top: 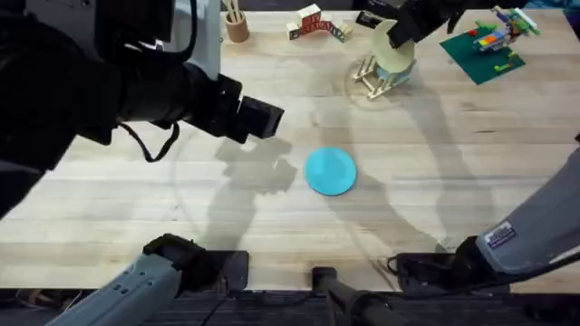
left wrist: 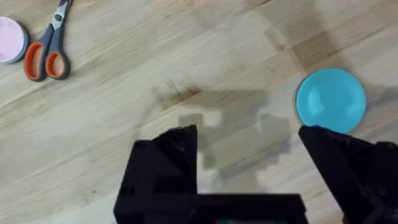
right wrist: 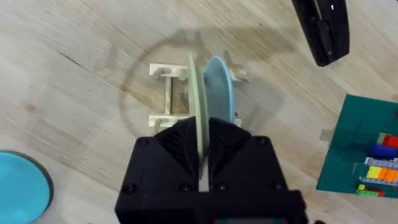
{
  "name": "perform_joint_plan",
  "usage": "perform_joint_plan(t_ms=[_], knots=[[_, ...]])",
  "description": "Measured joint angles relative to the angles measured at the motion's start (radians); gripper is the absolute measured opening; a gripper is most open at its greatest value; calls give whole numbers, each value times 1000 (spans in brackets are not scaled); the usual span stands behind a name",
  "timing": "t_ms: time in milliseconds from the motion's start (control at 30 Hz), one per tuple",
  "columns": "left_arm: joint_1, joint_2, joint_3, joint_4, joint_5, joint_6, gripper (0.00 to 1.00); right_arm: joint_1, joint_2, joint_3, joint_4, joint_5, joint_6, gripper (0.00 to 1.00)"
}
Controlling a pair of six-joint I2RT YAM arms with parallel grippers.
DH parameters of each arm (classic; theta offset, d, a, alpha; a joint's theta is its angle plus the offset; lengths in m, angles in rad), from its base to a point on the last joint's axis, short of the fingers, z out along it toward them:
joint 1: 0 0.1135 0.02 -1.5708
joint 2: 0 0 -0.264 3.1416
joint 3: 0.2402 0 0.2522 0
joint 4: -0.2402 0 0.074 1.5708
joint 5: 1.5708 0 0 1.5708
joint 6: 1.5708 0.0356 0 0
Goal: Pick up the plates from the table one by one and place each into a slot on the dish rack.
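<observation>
On pale plank table (top: 136, 208), turquoise plate (top: 330, 171) lies flat

Only letters on the toy blocks can be read; a small label on the right arm (top: 499, 236) carries print too fine to make out.

One plate (top: 330, 171) lies flat at the middle of the bench (top: 435, 199). At one o'clock from it stands the dish rack (top: 379, 80), another plate (top: 396, 52) upright in it (a further plate (right wrist: 220, 93) just beside).
</observation>
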Motion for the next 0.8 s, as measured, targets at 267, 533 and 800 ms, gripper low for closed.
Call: perform_joint_plan(t_ms=[267,533,800], knots=[[0,0,0,0,0,0,995,0,0,0,0,-3,0,123],[0,0,0,0,0,0,995,0,0,0,-1,-3,0,138],[0,0,0,0,0,0,995,12,-16,7,-28,-3,17,211]])
